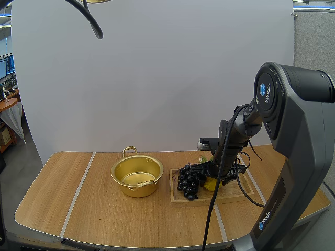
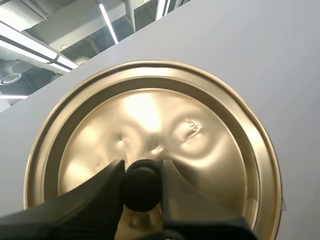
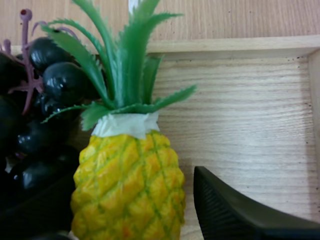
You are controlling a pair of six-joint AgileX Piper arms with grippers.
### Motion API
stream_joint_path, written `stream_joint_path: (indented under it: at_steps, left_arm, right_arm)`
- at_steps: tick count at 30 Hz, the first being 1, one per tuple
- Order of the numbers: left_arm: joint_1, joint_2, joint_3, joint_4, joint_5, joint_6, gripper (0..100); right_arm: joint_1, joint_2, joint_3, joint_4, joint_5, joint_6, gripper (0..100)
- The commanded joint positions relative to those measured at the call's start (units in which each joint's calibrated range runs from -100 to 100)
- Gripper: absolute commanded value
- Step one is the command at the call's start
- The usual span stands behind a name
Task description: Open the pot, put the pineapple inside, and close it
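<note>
Right tool [image 3: 131, 177] spread around pineapple [image 3: 125, 210], on tray [image 1: 230, 196] right of grapes [image 1: 187, 180]. Looks light, stiff and bumpy: pinch mid-body, not the leaves. Left tool [image 2: 141, 167] pinching lid [image 2: 150, 115] knob.

High camera overlooks the desk [image 1: 104, 209] from behind; right wrist's hugs the tray [image 3: 240, 110] both share; left wrist's faces the wall panel, near the lid [image 2: 150, 115].

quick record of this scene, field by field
pot: on table, lid off
lid: lifted off, held by its knob
left gripper: shut on lid knob
pineapple: on tray, beside grapes
right gripper: open, fingers either side of pineapple
task stage: pot open, pineapple not yet picked up
</note>
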Motion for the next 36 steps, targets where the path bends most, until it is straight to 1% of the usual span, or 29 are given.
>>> stream_joint_path:
  at_steps: [1,2,4,5,6,12,17,19,20,23,27,31,36]
  left_arm:
    - [-0.14,0.1,-0.4,0.1,-1.9,-0.4,0]
    - [-0.14,0.1,-0.4,0.1,-1.9,-0.4,0]
    - [-0.14,0.1,-0.4,0.1,-1.9,-0.4,0]
    - [-0.14,0.1,-0.4,0.1,-1.9,-0.4,0]
    - [-0.14,0.1,-0.4,0.1,-1.9,-0.4,0]
    - [-0.14,0.1,-0.4,0.1,-1.9,-0.4,0]
    - [-0.14,0.1,-0.4,0.1,-1.9,-0.4,0]
    - [-0.14,0.1,-0.4,0.1,-1.9,-0.4,0]
    - [-0.14,0.1,-0.4,0.1,-1.9,-0.4,0]
    - [-0.14,0.1,-0.4,0.1,-1.9,-0.4,0]
    - [-0.14,0.1,-0.4,0.1,-1.9,-0.4,0]
    - [-0.14,0.1,-0.4,0.1,-1.9,-0.4,0]
    - [-0.14,0.1,-0.4,0.1,-1.9,-0.4,0]
  right_arm:
    - [-0.3,-0.1,-0.5,-0.8,-1.0,-0.5,89]
    - [-0.3,-0.1,-0.5,-0.7,-0.8,-0.5,66]
    - [-0.3,-0.1,-0.5,-0.2,-0.8,-0.5,35]
    - [-0.3,-0.3,-0.5,-0.1,-0.7,-0.5,11]
    - [-0.3,-0.5,-0.5,0.0,-0.5,-0.5,0]
    - [-0.1,-6.6,-0.7,0.2,0.2,-0.5,0]
    - [1.6,-15.3,-3.3,0.2,4.1,-0.5,0]
    - [3.7,-19.3,-6.2,0.2,7.4,-0.5,0]
    - [4.3,-20.5,-7.3,0.2,8.5,-0.5,0]
    - [7.8,-23.2,-11.3,0.2,11.6,-0.5,0]
    - [12.9,-23.0,-16.2,1.0,15.3,-0.5,0]
    - [17.5,-21.4,-18.0,2.3,14.3,-0.5,0]
    - [21.4,-17.6,-18.2,2.3,10.8,-0.5,0]
